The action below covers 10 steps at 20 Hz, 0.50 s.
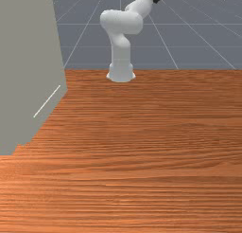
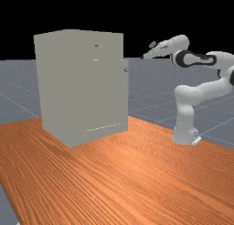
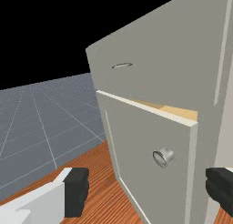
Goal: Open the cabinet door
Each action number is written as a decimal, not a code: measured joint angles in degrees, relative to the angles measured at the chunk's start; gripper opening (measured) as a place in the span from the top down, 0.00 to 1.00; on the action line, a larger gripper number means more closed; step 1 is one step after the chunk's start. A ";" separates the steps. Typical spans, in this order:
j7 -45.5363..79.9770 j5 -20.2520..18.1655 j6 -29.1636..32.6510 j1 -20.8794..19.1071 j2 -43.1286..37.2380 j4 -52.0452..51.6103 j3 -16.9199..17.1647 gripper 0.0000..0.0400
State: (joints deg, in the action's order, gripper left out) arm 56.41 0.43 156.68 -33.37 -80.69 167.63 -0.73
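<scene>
In the far view my gripper (image 2: 143, 58) is up in the air to the right of the grey cabinet (image 2: 77, 87), a little higher than the round knob (image 2: 126, 70). Seen from the wrist, the gripper (image 3: 147, 189) stands open, its two dark fingertips wide apart with nothing held. Beyond them is the cabinet door (image 3: 141, 136), slightly ajar, with a strip of tan interior (image 3: 179, 112) above its top edge. The metal knob (image 3: 163, 156) is on the door's face, apart from both fingers. The front view has the cabinet (image 1: 28, 61) at the left.
Above the door, a thin curved handle (image 3: 122, 65) sits on the cabinet's upper front. The wooden table (image 2: 137, 174) extends under the cabinet and the arm's base (image 2: 185, 135). In the front view the arm's base (image 1: 121, 73) stands at the table's far edge.
</scene>
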 joint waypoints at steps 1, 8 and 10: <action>-0.12 -0.40 2.74 0.10 1.81 0.31 1.28 0.03; -4.27 -0.11 15.06 0.07 10.39 0.72 9.28 0.00; -6.41 0.22 19.54 1.88 13.66 0.56 12.58 0.00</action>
State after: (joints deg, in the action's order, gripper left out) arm 50.00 0.65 176.22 -31.49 -67.03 168.18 11.85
